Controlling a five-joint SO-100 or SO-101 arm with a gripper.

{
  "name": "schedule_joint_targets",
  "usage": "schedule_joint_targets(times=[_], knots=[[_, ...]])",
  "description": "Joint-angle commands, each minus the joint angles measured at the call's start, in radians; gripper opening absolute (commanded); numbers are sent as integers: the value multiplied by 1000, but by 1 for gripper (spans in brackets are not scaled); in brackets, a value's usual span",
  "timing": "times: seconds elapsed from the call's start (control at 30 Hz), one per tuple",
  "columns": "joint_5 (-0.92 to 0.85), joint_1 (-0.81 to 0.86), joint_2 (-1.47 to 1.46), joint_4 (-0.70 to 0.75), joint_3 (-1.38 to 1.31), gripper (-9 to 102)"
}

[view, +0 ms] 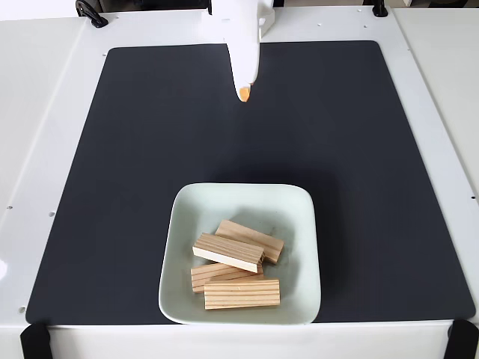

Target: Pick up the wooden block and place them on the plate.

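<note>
Your arm is reaching in over the far edge of the black mat (135, 149), its tool (244, 93) pointing at the plate (183, 224), partly open and empty. Four wooden blocks (228, 252) are lying piled inside that plate, well apart from the tool.

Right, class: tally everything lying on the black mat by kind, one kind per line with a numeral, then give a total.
Wooden blocks: 4, all in the plate
Plate: 1
Total: 5
</note>
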Motion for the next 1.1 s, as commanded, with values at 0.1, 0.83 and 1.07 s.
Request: schedule_joint_targets(times=[0.1, 0.83, 1.07], knots=[[-3, -32, 393, -20, 281, 29], [-2, -54, 1210, 28, 910, -1], [9, -55, 1206, 207, 908, -1]])
